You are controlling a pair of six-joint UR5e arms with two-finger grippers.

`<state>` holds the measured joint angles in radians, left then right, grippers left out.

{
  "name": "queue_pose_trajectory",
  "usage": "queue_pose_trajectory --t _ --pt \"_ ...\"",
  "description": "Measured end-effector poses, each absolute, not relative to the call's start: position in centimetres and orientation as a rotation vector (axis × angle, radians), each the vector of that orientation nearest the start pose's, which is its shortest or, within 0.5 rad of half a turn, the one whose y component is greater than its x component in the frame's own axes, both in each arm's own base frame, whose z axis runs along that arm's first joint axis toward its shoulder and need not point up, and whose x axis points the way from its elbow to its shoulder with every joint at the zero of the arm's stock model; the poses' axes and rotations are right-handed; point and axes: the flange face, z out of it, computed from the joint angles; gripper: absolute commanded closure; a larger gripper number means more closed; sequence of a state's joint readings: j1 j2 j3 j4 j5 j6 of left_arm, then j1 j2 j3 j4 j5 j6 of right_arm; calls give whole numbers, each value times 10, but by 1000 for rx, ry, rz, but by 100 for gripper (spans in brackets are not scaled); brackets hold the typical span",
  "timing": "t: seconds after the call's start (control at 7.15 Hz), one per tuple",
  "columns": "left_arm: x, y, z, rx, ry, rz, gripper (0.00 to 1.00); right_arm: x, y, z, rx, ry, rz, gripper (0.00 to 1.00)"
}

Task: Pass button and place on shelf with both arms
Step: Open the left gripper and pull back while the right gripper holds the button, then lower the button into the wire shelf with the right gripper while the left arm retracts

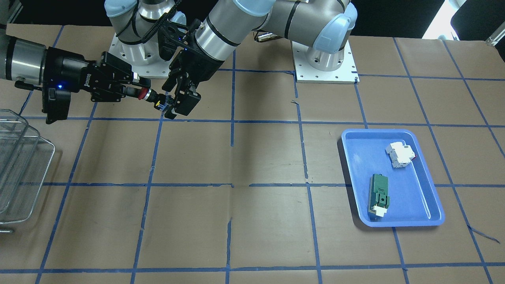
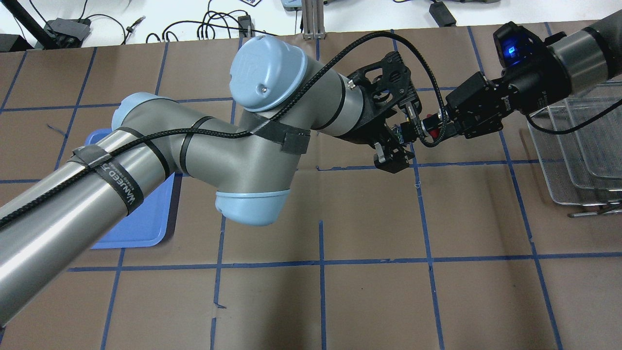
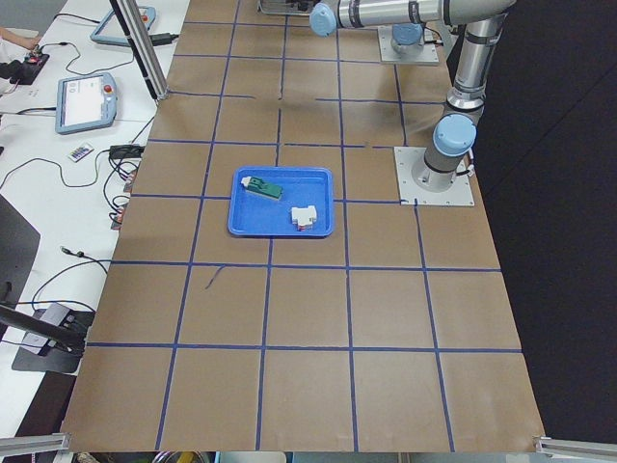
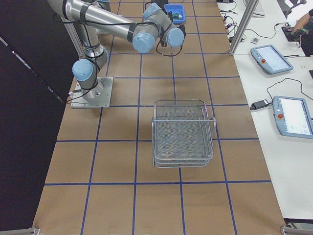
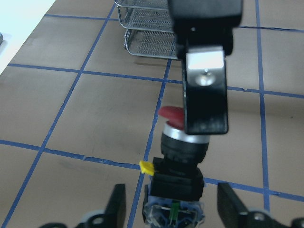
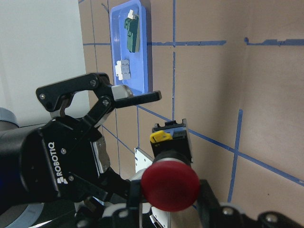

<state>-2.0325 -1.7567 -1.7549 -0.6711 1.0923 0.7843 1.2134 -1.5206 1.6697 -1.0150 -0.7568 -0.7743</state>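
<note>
The red-headed button (image 1: 152,96) hangs in the air between my two grippers, above the table near the robot bases. My right gripper (image 1: 141,91) is shut on its red head and silver collar; this shows in the right wrist view (image 6: 171,186) and the overhead view (image 2: 430,122). My left gripper (image 1: 169,101) is open. Its fingers (image 5: 118,202) stand on both sides of the button's black body (image 5: 179,161), apart from it. The wire-mesh shelf (image 1: 19,157) stands on the table at the robot's right; it also shows in the overhead view (image 2: 573,155) and the exterior right view (image 4: 183,132).
A blue tray (image 1: 394,133) on the robot's left side holds a white breaker block (image 1: 400,154) and a green module (image 1: 379,195). The table is brown paper with a blue tape grid. Both arm bases stand on white plates at the table's back edge.
</note>
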Motion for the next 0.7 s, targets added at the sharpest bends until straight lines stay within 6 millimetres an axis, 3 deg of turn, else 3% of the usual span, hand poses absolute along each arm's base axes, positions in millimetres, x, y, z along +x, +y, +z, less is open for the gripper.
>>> queue_pose_trajectory --t 0.14,0.28,0.42,0.7 --pt "-409 -440 416 2108 2601 -1034 0 35 -486 418 -128 2150 158 100" --pt "-388 -452 421 2038 2640 -1024 0 28 -486 428 -172 2216 147 100" --pt "-354 -470 427 1928 2726 -965 0 14 -488 444 -231 2329 133 100" --pt "-257 -508 431 1601 2924 -727 0 -42 -496 469 -306 2629 91 100"
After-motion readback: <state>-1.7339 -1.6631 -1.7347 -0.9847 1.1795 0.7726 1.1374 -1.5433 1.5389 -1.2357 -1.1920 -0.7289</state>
